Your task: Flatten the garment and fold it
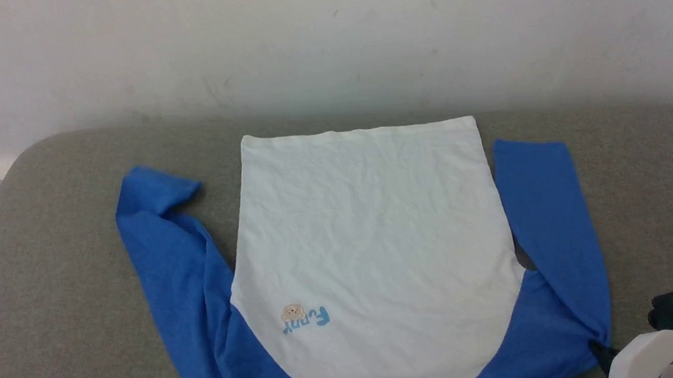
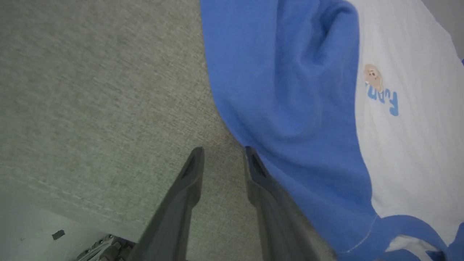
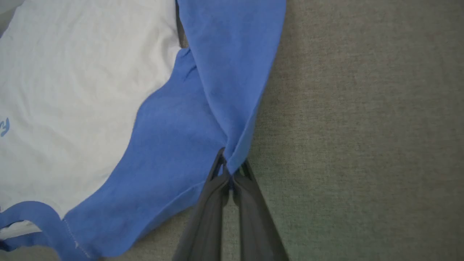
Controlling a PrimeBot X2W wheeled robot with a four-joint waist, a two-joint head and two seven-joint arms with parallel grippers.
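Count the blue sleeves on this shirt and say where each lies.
2. One sleeve lies along the shirt's left side, cuff end bent; the other sleeve lies straight along the right side, its near edge pinched by the right end effector.

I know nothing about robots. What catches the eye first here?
A white shirt with bright blue sleeves lies spread face up on a grey cloth surface, collar nearest the robot. The right end effector pinches the blue fabric at one shoulder fold, while the left end effector hangs open beside the other sleeve.
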